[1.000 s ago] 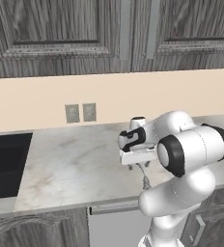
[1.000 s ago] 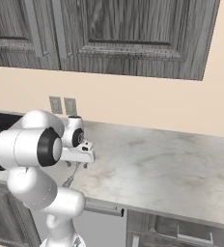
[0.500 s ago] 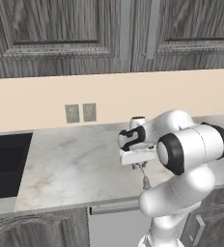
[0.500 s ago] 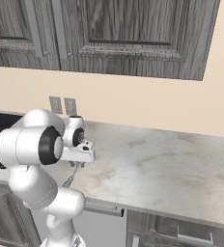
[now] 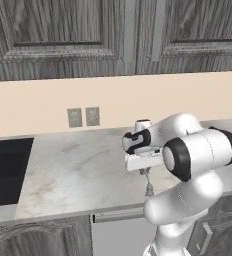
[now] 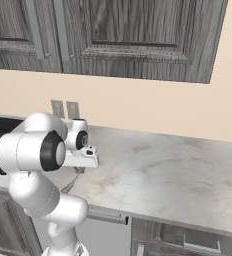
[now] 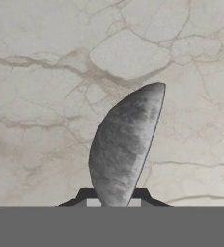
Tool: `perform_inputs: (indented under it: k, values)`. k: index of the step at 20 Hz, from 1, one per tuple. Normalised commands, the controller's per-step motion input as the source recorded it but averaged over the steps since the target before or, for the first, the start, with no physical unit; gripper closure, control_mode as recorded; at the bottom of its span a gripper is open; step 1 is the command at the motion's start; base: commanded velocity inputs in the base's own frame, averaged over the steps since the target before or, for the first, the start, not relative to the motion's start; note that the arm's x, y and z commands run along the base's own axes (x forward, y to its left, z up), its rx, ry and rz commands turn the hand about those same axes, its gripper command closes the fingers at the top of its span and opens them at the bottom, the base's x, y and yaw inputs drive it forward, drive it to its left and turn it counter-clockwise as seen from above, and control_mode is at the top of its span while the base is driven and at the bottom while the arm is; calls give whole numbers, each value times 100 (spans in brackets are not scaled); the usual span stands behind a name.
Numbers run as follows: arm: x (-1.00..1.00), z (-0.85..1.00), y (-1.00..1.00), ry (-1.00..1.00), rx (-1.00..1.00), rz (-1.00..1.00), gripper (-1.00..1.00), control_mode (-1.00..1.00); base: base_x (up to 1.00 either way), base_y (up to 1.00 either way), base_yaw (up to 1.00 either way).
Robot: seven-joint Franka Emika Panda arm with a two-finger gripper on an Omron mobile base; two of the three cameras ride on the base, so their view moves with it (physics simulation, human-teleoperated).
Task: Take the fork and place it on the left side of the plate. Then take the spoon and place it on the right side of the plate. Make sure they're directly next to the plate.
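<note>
Gripper [image 7: 113,201] clamped on spoon [image 7: 125,144] | hand view: bowl edge-on over marble counter [image 7: 46,72] | left base view: spoon hanging below hand

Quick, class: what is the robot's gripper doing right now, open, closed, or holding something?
Gripper: closed on the grey spoon, whose bowl sticks out past the fingertips above the marble counter.

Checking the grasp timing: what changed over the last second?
The end effector closed on the spoon, whose grey bowl now stands up between the fingertips above the marble counter. Arm, base and counter look otherwise unchanged.
</note>
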Motion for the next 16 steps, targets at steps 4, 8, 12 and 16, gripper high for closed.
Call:
perform_inputs:
  k: [4,8,12,16]
  values:
    - [-19,26,0,0,0,3,100,-100,0,0,0]
    - [-30,45,0,-5,0,1,100,-100,0,0,0]
    - [-34,47,0,-6,0,0,100,-100,0,0,0]
    - [-29,28,2,-2,0,0,100,-100,0,0,0]
